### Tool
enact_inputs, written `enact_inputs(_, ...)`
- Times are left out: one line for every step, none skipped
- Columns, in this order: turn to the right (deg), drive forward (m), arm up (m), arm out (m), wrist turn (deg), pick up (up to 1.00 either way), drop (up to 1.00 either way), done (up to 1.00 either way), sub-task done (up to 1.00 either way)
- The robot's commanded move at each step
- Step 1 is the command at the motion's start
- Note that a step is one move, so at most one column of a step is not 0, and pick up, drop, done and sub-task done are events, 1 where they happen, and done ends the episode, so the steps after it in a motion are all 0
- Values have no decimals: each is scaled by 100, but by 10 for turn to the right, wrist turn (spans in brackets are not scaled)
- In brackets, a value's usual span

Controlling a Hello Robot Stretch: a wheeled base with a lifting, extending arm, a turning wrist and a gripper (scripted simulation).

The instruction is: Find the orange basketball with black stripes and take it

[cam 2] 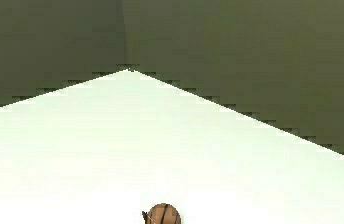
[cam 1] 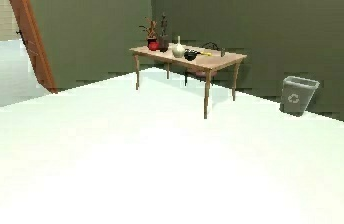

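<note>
Where the basketball (cam 2: 161, 214) lies: on the pale floor (cam 2: 130, 140) at the arm side view's bottom edge, just left of the middle.
Ball's look: round, orange-brown with dark stripes; the picture's edge cuts off its lower part.
Around the ball: pale floor on every side that shows. The floor's far corner, where two dark green walls (cam 2: 240, 50) meet, is well apart from it.
Gripper: I cannot tell whether its fingers are spread or pressed together.
Table (cam 1: 225, 62): wooden, four-legged, standing near the room's corner, above the middle of the forward view.
Table's left corner: a plant in a red pot (cam 1: 154, 43) stands near it.
Beside the plant: a white vase (cam 1: 178, 48), just to its right on the tabletop.
Table's middle: a small dark thing (cam 1: 192, 55), too small to name.
Bin (cam 1: 298, 95): grey, with a pale mark on its front. It stands on the floor by the wall, right of the table and apart from it.
Forward view's left edge: an orange-brown strip (cam 1: 32, 45), perhaps a door's edge.
</note>
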Motion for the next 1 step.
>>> enact_inputs(0, 0, 0, 0, 420, 0, 0, 0, 0)
